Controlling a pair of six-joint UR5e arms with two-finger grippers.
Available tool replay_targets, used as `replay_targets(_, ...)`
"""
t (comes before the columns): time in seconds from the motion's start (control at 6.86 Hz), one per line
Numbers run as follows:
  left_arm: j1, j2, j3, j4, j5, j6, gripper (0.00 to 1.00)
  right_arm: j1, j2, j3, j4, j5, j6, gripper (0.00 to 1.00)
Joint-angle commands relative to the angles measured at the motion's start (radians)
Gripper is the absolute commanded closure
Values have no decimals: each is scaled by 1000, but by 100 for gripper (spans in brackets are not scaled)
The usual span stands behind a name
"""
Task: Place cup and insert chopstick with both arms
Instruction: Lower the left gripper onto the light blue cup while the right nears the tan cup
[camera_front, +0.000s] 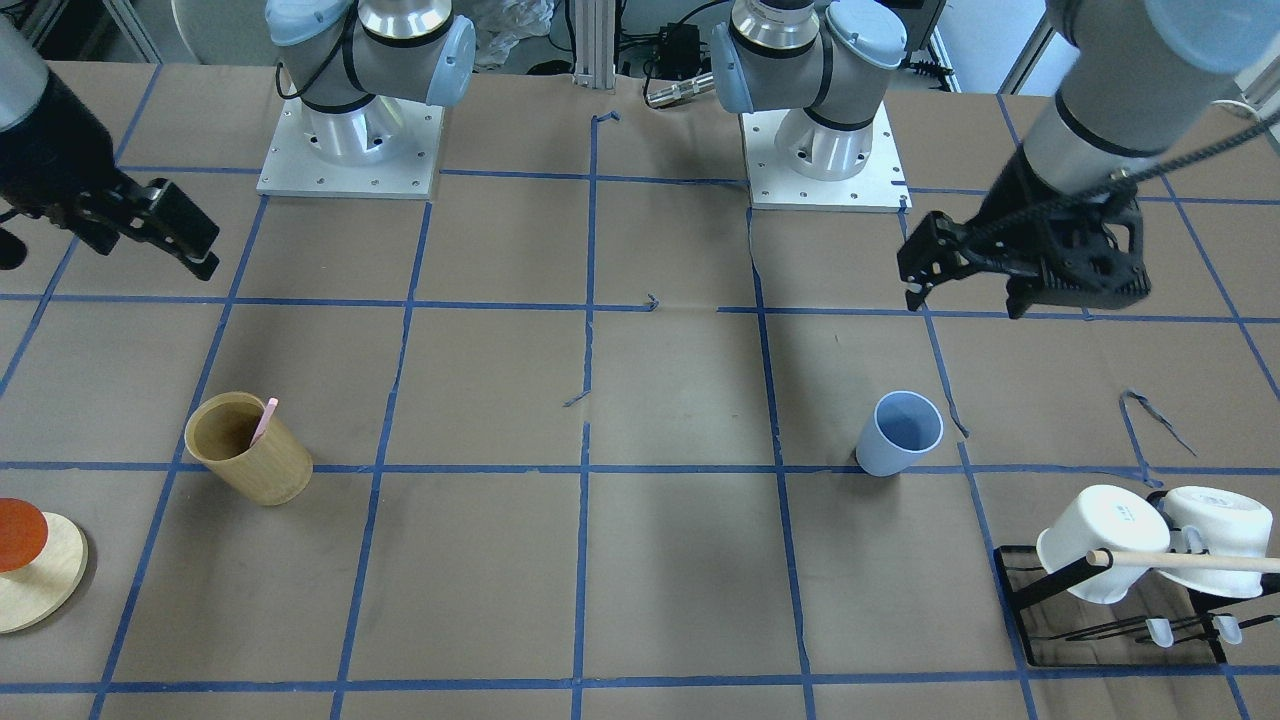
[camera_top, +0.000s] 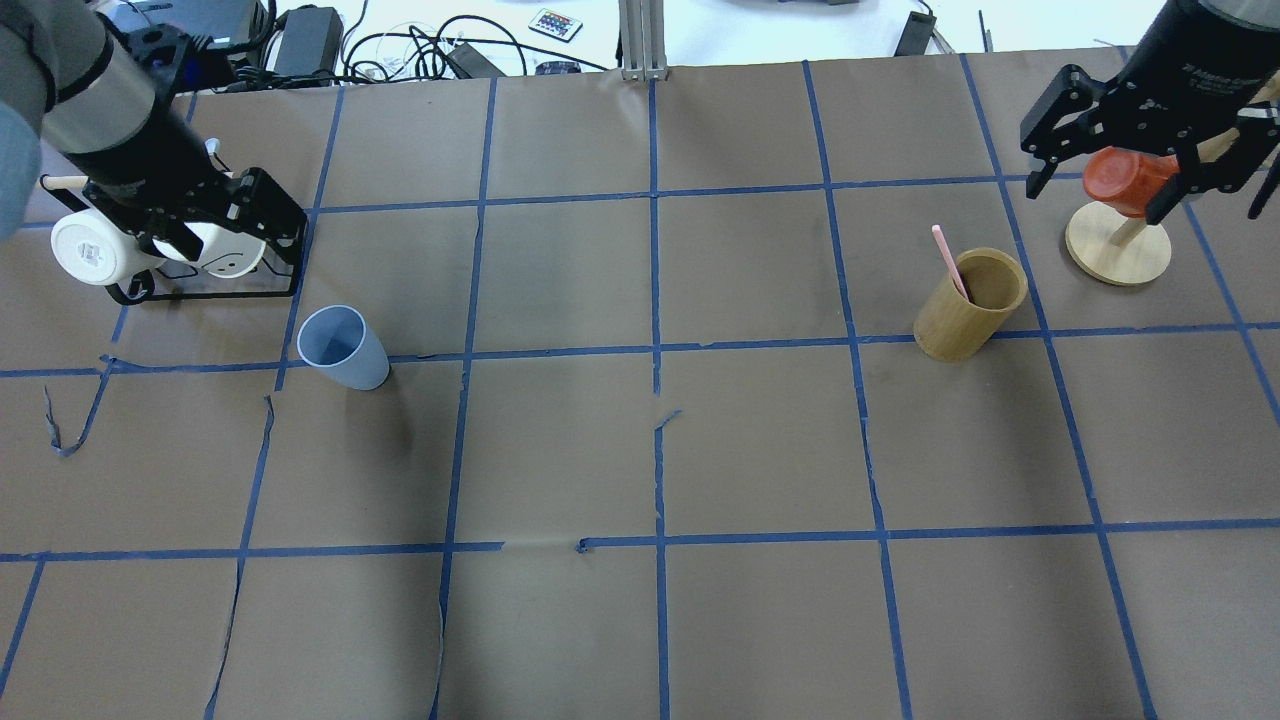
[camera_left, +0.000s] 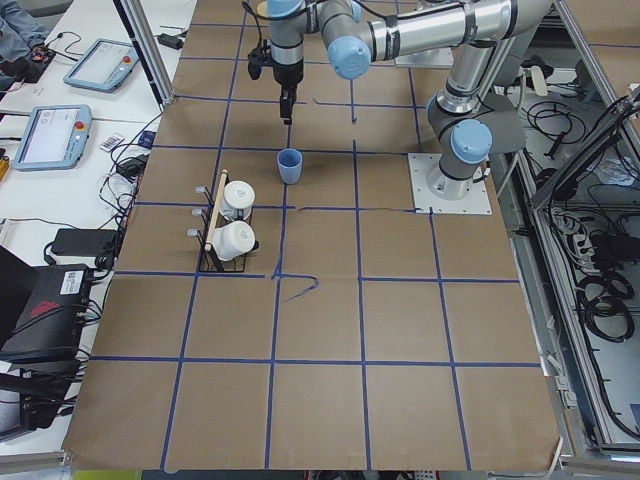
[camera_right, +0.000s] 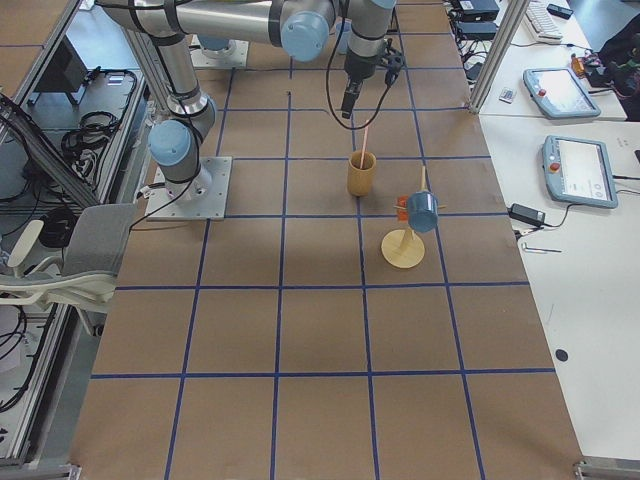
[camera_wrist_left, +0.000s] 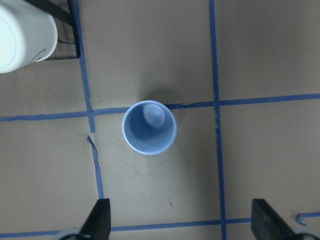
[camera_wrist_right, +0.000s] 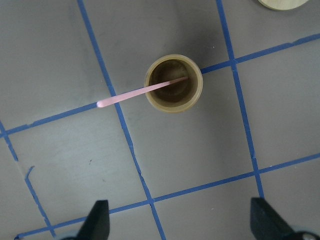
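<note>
Cup (camera_top: 343, 348) untouched at 9 o'clock, chopstick (camera_top: 948, 258) in holder (camera_top: 965, 310) at 3 o'clock; left gripper (camera_wrist_left: 182, 222), right gripper (camera_wrist_right: 180, 220) fingers (camera_wrist_right: 97, 220) wide, empty.

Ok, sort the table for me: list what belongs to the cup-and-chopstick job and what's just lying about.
Job:
light blue cup
pink chopstick, leaning in the tan wooden holder

Lying about:
two white mugs on the black rack, with its wooden dowel
orange cup on the round wooden stand
</note>
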Motion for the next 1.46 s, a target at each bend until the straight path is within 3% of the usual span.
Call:
replay_targets(0.0,38,-76,-120,222,-1,47,0,-25,99,-1,-7,218,207,0)
replay_targets(0.29,41,-149,-123,230,2,16,2,-28,164,-23,-22,241,286,0)
replay_targets(0.58,41,-186,-135,245,6,11,7,-28,208,-30,-27,361,459,0)
replay_targets(0.88,41,-223,-169,242,12,-4,45,-28,263,-20,-27,362,559,0)
replay_targets(1.02,41,-227,-166,241,12,-4,80,-28,297,-15,-25,362,597,0)
replay_targets(1.17,41,-227,-158,236,12,-7,100,-28,314,-14,-24,380,611,0)
replay_targets(1.31,30,-215,-144,239,11,-34,100,-28,320,-10,-21,412,637,0)
